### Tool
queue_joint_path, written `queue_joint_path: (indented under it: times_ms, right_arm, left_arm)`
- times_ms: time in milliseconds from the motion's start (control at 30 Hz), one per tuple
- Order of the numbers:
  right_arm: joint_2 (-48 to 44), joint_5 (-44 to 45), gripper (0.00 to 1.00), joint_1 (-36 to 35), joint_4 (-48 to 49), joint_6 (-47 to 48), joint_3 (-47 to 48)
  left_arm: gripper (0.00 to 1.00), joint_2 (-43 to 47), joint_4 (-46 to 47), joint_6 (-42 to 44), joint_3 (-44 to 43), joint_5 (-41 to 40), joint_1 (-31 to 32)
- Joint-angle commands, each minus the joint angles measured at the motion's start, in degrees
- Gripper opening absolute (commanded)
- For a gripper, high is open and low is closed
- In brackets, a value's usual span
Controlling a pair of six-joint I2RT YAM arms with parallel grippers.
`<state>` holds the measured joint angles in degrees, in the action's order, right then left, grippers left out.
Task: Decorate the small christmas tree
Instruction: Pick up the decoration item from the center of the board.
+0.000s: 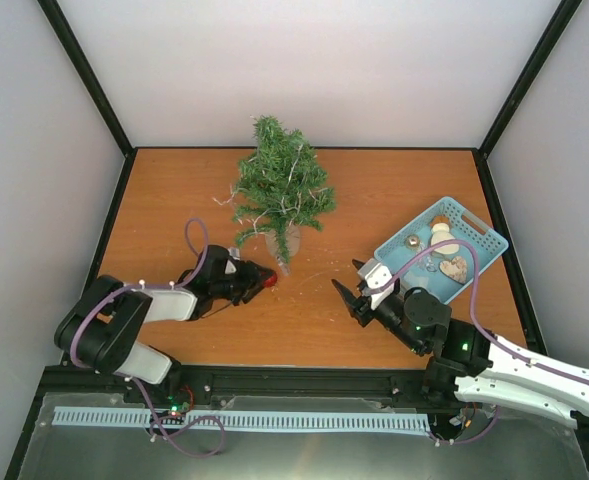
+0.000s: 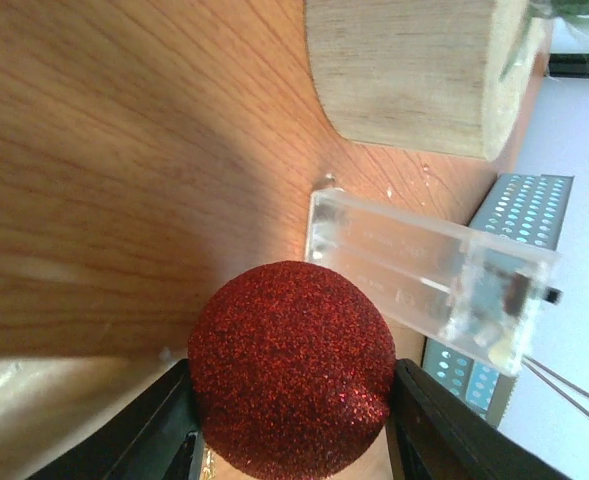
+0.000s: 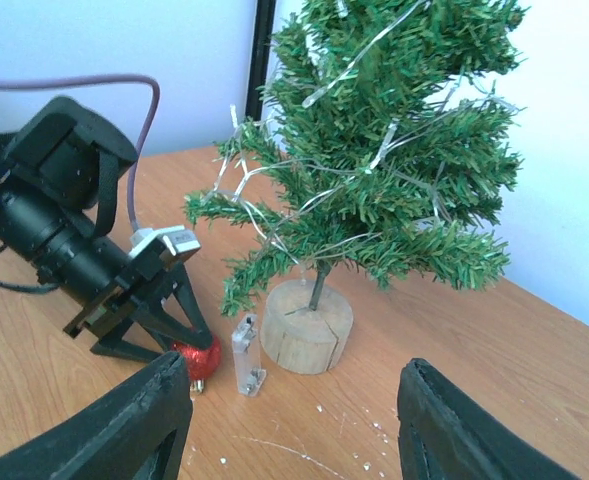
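The small christmas tree (image 1: 280, 193) stands at the back middle of the table on a pale wooden base (image 3: 307, 327), wound with a string of lights. My left gripper (image 1: 264, 279) is shut on a red glitter ball (image 2: 290, 365), low on the table just left of the tree's base; the ball also shows in the right wrist view (image 3: 196, 357). A clear battery box (image 2: 429, 283) stands between the ball and the base. My right gripper (image 1: 348, 288) is open and empty, right of the tree, facing it.
A blue perforated tray (image 1: 480, 235) at the right holds several ornaments, among them a wooden heart (image 1: 455, 268) and a small bell (image 1: 412, 241). White walls with black posts close the back and sides.
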<state>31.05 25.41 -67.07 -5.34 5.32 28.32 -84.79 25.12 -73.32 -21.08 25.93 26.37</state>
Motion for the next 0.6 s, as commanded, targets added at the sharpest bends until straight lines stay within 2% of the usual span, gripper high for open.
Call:
queue_joint_path:
  times_ms: [0, 67, 167, 267, 400, 500, 567]
  right_arm:
    - [-0.7, -2.5, 0.58, -0.2, 4.6, 7.2, -2.6]
    - [-0.4, -7.0, 0.58, -0.2, 7.6, 15.1, -3.7]
    - [2.6, -12.3, 0.57, -0.2, 12.1, 21.0, -4.4]
    - [10.0, -15.8, 0.55, -0.2, 15.4, 22.0, -3.2]
    - [21.5, -18.4, 0.45, -0.2, 23.8, 24.1, -3.5]
    - [27.0, -18.1, 0.37, -0.2, 34.0, 23.6, -4.7]
    - [28.9, -19.7, 0.36, -0.2, 41.1, 23.8, -6.4]
  left_arm:
    - [0.45, 4.4, -5.6, 1.8, -0.5, 0.6, 0.5]
    - [0.45, 7.4, -8.0, 1.7, -0.5, 1.1, 0.5]
    - [0.44, 13.9, -10.3, 0.4, 0.1, 1.1, 0.5]
    - [0.44, 20.9, -14.6, -0.1, -0.5, -0.1, 0.5]
    - [0.44, 30.1, -18.2, -1.8, -1.0, -0.7, 0.5]
    - [0.44, 35.7, -20.3, -3.5, -1.4, -0.4, 0.5]
    - [0.44, 39.0, -21.5, -4.5, -1.7, -0.2, 0.5]
